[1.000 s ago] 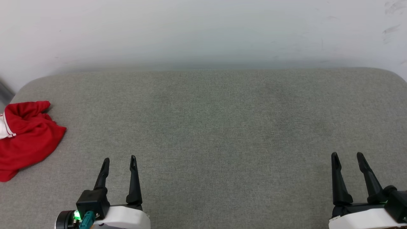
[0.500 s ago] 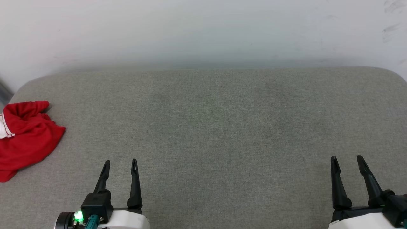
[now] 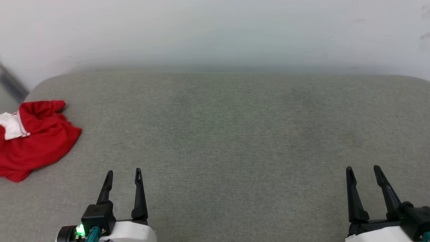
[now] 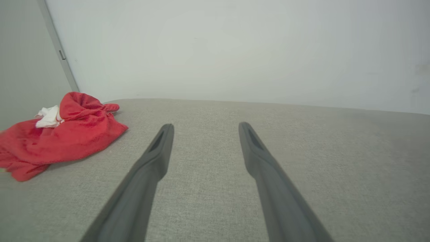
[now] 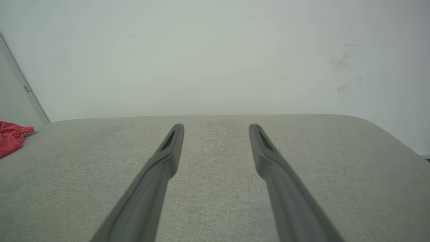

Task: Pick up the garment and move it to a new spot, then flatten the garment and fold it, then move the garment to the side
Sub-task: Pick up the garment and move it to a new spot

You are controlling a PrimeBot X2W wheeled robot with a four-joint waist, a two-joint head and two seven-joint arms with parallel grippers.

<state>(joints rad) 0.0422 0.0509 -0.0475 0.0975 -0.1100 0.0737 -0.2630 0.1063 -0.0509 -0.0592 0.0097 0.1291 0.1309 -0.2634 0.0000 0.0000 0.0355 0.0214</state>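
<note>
Red crumpled thin-fabric T-shirt, perhaps overhanging far left, could bunch when spread, empty left fingers and right fingers grab it.

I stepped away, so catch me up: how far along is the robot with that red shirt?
Nothing looks done: the garment lies crumpled at the left end of the grey cushion. Nothing is in hand: the left pincer and right pincer are open, empty and apart from it. Left to do: pick up, move, flatten, fold, set aside.
</note>
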